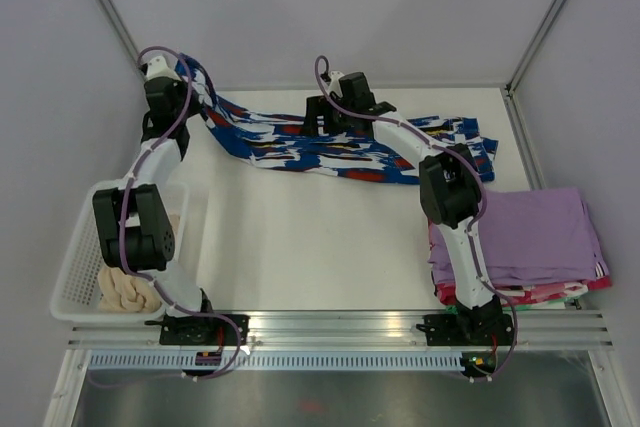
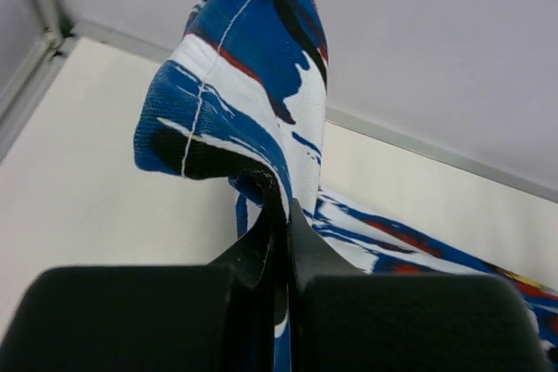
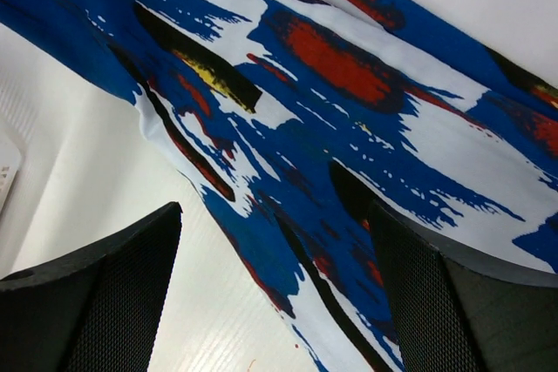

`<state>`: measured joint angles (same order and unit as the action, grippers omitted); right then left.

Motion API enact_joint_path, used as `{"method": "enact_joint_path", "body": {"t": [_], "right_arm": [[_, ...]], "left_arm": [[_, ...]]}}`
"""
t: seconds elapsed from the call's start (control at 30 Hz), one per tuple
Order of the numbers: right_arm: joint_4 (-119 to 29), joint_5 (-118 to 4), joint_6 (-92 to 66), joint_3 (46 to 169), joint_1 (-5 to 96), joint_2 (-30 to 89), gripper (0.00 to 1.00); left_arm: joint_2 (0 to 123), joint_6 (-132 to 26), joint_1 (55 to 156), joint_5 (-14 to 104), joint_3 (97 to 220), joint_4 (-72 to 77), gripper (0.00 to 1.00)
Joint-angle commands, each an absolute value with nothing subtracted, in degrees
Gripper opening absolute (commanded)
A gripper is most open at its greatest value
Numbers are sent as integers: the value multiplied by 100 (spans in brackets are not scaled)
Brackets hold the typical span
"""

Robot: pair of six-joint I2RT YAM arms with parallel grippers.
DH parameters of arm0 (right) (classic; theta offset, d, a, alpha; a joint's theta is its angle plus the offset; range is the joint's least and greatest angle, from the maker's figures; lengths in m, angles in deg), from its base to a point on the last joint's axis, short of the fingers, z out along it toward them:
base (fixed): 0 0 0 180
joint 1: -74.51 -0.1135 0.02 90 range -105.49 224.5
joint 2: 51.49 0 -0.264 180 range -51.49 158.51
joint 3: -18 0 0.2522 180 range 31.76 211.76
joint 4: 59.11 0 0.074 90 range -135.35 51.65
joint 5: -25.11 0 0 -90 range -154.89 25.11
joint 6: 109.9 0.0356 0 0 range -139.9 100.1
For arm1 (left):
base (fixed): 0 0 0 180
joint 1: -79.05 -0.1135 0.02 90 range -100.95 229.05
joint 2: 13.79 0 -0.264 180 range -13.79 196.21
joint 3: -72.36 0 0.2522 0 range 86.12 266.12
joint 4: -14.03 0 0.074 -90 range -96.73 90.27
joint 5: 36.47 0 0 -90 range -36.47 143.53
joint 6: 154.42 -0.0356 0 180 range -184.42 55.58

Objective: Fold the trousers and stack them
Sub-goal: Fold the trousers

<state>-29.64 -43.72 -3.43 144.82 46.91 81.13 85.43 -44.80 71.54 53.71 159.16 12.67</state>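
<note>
The trousers [image 1: 350, 152], in a blue, white and black print with red patches, lie stretched across the far side of the table. Their left end is lifted off the table in my left gripper [image 1: 192, 85]. The left wrist view shows that gripper [image 2: 286, 208] shut on a fold of the trousers [image 2: 253, 67], which rises above the fingers. My right gripper [image 1: 316, 119] hovers over the middle of the garment. In the right wrist view it [image 3: 275, 215] stands open just above the trousers [image 3: 349, 84], straddling their near edge, with bare table under the left finger.
A stack of folded lilac garments [image 1: 530, 232] lies at the right edge of the table. A white basket [image 1: 75, 267] at the near left holds a cream fluffy bundle [image 1: 125, 292]. Walls close off the back and both sides.
</note>
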Motion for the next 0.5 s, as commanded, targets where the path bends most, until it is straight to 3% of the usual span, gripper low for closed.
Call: {"method": "enact_joint_path", "body": {"t": [0.0, 0.23, 0.47], "right_arm": [[-3101, -4283, -355, 14392, 4787, 8114, 93], [-3532, -4081, 181, 14531, 4779, 8623, 92], [-3050, -4967, 733, 14523, 5173, 8027, 93]], "left_arm": [[8192, -5080, 7596, 5246, 16074, 1205, 2], [8201, -4913, 8430, 5537, 16083, 1222, 2], [8271, -4711, 9108, 5590, 16056, 1170, 2]]}}
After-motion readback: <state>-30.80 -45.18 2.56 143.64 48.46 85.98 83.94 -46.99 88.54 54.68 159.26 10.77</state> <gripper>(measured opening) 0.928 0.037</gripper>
